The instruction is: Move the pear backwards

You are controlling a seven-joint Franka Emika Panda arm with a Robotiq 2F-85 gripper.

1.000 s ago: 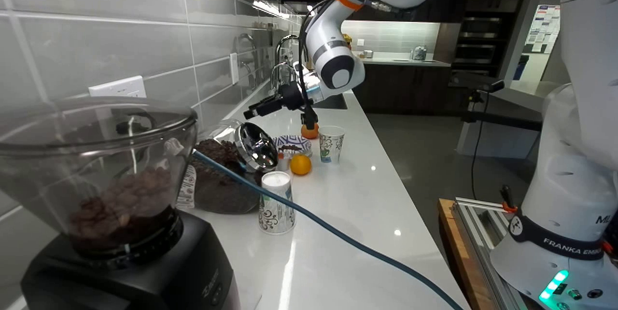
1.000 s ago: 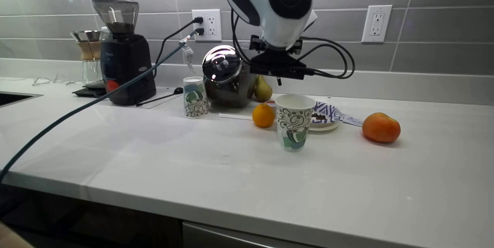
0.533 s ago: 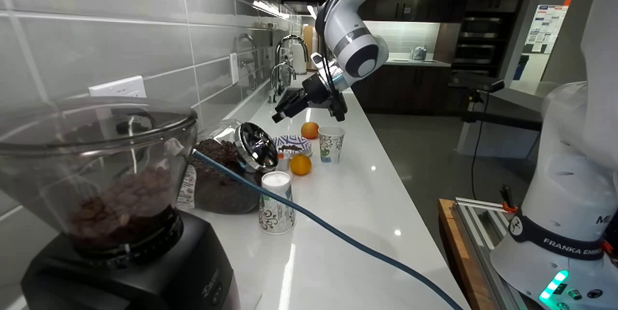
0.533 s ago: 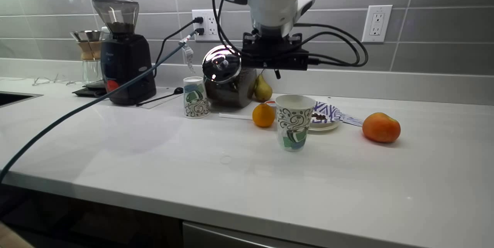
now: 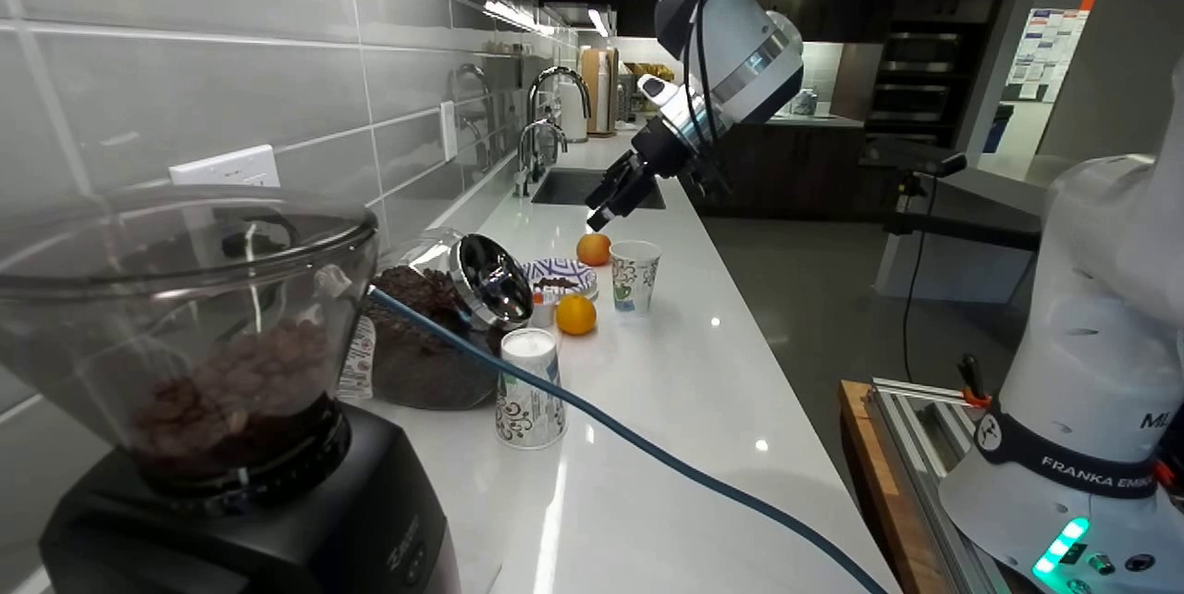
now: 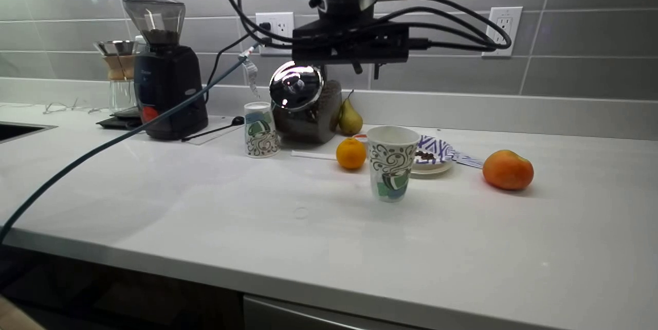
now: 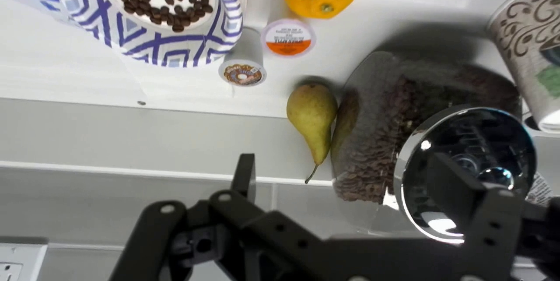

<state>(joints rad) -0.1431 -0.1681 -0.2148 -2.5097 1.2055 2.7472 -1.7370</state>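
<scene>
Fingers (image 7: 244, 178) stood spread, empty; pear (image 7: 311, 117), mid-frame in wrist view, sat so near jar (image 7: 389, 106) that descending likely risked a knock.

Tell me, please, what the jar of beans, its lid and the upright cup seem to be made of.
Jar: clear and glossy, since the beans show through; glass or hard plastic, I cannot tell which. Lid: probably polished metal, judging by its mirror-like reflections, though chromed plastic is possible. Cup: likely paper with a smooth printed finish, as its thin wall and swirling pattern suggest.
</scene>
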